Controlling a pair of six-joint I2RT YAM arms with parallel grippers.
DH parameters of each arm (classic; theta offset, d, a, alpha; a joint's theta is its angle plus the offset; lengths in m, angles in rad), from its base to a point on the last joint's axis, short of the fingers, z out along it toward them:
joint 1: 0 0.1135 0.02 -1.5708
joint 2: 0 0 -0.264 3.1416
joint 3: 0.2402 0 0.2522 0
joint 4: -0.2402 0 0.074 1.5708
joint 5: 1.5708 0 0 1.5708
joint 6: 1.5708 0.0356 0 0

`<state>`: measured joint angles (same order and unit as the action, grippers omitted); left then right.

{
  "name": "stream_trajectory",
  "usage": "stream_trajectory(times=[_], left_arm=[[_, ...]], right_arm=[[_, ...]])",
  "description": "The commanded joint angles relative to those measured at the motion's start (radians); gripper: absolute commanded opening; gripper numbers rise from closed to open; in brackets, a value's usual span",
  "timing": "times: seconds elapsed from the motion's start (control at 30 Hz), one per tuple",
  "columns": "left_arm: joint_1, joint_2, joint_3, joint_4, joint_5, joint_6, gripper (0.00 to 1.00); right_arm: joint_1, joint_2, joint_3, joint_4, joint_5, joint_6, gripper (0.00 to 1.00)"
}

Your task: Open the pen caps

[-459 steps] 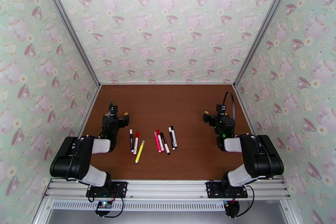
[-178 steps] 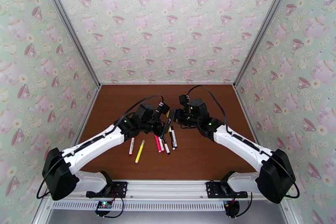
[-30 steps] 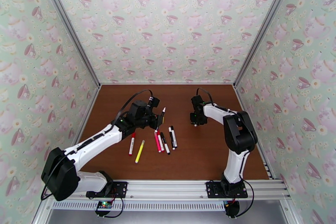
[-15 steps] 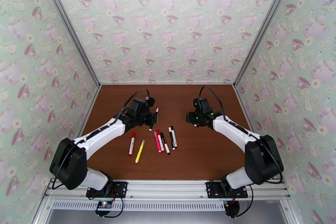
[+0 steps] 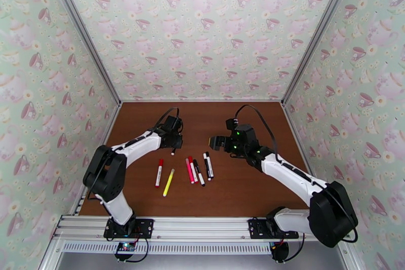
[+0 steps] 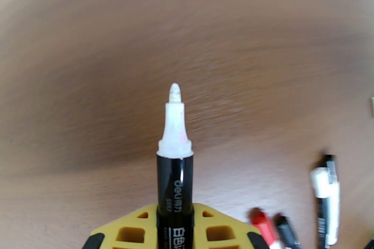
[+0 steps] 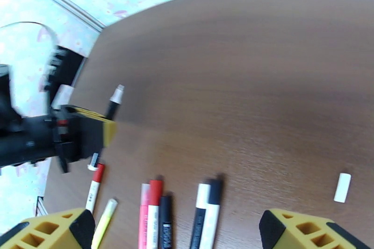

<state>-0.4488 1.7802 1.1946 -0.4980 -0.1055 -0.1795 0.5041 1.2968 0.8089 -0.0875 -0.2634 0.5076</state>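
Now the uncapped pen (image 6: 175, 170) juts from the left gripper (image 6: 174, 224).

Cap set down, pen carried off left

My right gripper (image 7: 177, 226) now stands wide open, drawn away from the small white plastic cap (image 7: 342, 187) lying alone on the brown wooden table (image 7: 262, 77). My left gripper (image 6: 175, 226) has swung its uncapped black-barrelled marker pen (image 6: 175, 175) leftward, tip tilted up.

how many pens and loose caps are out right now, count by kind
pens lying flat: 7
uncapped pen in the left gripper: 1
loose white cap: 1
total: 9
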Motion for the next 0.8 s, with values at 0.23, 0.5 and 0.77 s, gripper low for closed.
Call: stream_trajectory(times=[0.23, 0.5, 0.77], left_arm=[[0.048, 0.082, 0.045, -0.024, -0.06, -0.035, 0.02], [0.065, 0.109, 0.041, -0.012, -0.032, -0.072, 0.06], [0.068, 0.143, 0.039, 0.004, -0.02, -0.097, 0.11]], right_arm=[[0.007, -0.024, 0.015, -0.031, -0.013, 0.033, 1.0], [0.007, 0.011, 0.035, -0.026, -0.036, 0.047, 1.0], [0.006, 0.027, 0.036, -0.027, -0.046, 0.043, 1.0]])
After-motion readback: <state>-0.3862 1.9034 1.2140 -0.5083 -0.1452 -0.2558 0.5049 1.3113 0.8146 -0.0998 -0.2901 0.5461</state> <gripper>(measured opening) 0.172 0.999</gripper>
